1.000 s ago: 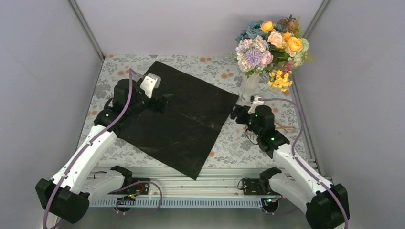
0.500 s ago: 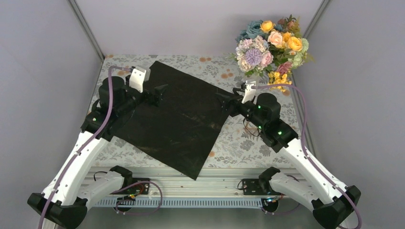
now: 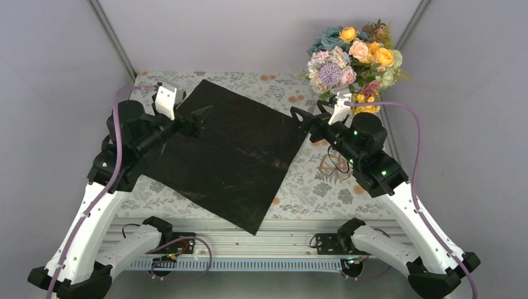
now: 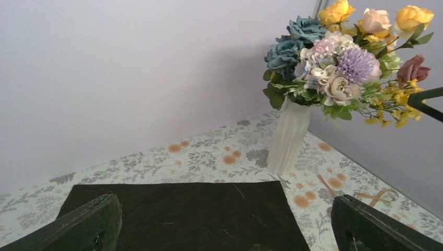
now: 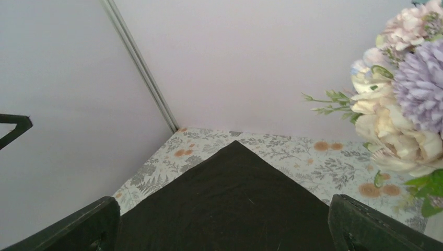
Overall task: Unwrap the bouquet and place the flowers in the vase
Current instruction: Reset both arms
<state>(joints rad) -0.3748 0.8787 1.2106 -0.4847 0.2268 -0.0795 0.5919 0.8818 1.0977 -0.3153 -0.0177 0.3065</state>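
Flowers: a mixed bunch of artificial stems (image 3: 352, 56) with blue, pink, yellow, orange, lilac and white blooms and green leaves. They stand upright with their stems down in the vase, and the blooms spread wider than its rim.
Vase: a tall, narrow white ribbed vase (image 4: 288, 137) standing upright in the far right corner of the desk. In the top view the right arm's wrist hides most of it.
Black sheet: the square wrapping sheet (image 3: 233, 156) lies open and flat on the desk, turned like a diamond. One corner points to the far edge and the opposite corner reaches over the near edge onto the rail. Its right corner lies just beside the foot of the vase, and the left wrist view shows a strip of cloth between them.
Right jaws: wide apart and holding nothing. They are raised above the sheet's right corner, close to the vase on its left, and point toward the far left corner.
Left jaws: wide apart and holding nothing. They are raised above the sheet's far left side and face across the desk toward the vase.
Tablecloth: a floral print in grey and orange (image 3: 311, 187) covers the desk under the sheet and vase.
Brown loop: a thin looped strip (image 4: 373, 197) lies on the cloth near the right edge, on the near side of the vase. I cannot tell whether it is ribbon or print.
Cables: a purple cable (image 3: 414, 143) runs along each arm.
Rail: an aluminium rail (image 3: 249, 227) at the near edge carries both arm bases.
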